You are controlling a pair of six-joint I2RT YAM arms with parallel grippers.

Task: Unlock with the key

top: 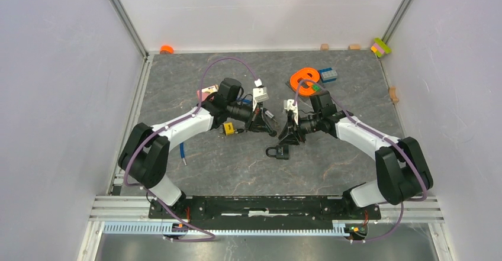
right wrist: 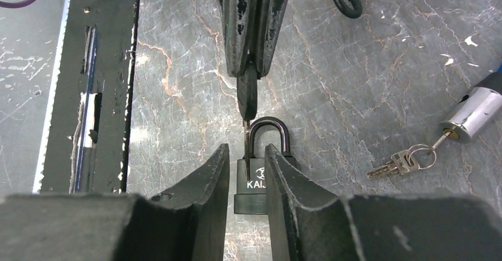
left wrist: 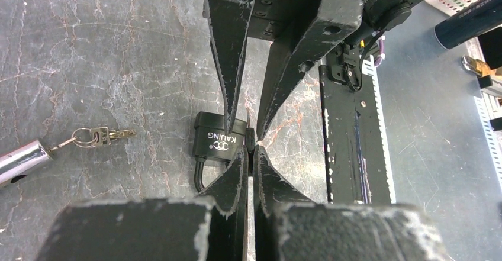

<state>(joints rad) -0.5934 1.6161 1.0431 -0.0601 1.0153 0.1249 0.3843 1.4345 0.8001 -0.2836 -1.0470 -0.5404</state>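
a black padlock (top: 278,152) lies flat on the grey table (top: 225,172), between the two arms. the right gripper (right wrist: 245,154) hangs over its body, jaws part open, gripping nothing i can make out. the left gripper (right wrist: 248,71) is pinched tight on a black-headed key (right wrist: 247,95), its blade pointing sideways towards the right gripper's open jaws. further out lie a ring of spare keys (right wrist: 399,161), a yellow padlock (top: 228,128) and an orange ring (top: 303,79).

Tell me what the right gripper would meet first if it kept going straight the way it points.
Probably the key held by the left gripper, its blade between the right gripper's open fingers, with the table well behind; depth is hard to judge.
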